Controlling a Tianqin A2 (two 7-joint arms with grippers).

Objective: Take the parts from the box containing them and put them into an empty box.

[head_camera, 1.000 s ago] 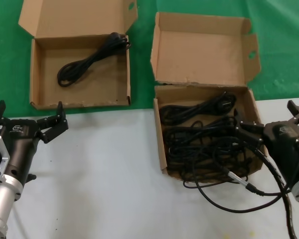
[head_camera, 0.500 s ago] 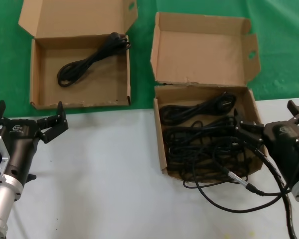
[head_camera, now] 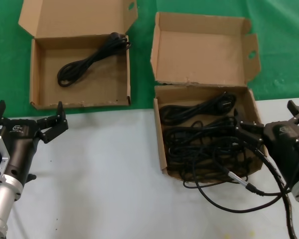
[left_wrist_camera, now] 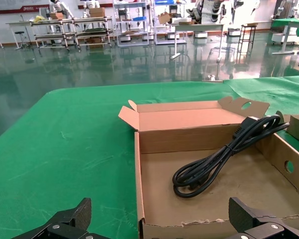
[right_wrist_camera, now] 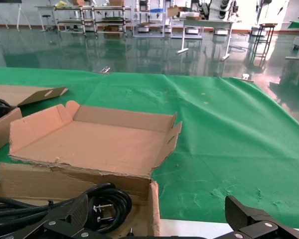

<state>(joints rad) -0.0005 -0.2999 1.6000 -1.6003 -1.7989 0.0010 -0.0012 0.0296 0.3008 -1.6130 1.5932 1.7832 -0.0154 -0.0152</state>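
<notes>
in the head view the box containing them (head_camera: 209, 132) sits right of centre, half on the green cloth (head_camera: 139, 50) and half on the white table (head_camera: 104, 174), its squarish lid (head_camera: 202, 50) standing open toward the top of the frame with a ragged torn fold along its lower edge and a side flap with an oval hole at the right. inside lies a tangle of black cables (head_camera: 204, 144); the uppermost bundle (head_camera: 197, 109) runs on a slant from lower left to upper right, ending in a plug near the box's upper right corner, while a loose cable (head_camera: 239, 191) spills over the near wall onto the white table and curves toward the lower right. the wider box (head_camera: 79, 69) sits in the upper left of the frame on the green cloth, lid open toward the top, and holds one coiled black cable (head_camera: 92, 59) whose long axis slants from lower left to upper right, plug end at the upper right corner. the right gripper (head_camera: 269, 127) reaches in from the lower right edge, its body angled up and to the left, its fingers spread apart, one over the right wall of the cable-filled box and the other well to the right. the left gripper (head_camera: 27, 117) comes in from the lower left corner, angled up and to the right over the white table just below the wider box, its fingers spread wide and holding nothing. in the left wrist view both dark fingertips (left_wrist_camera: 65, 224) show well apart at the lower edge.
</notes>
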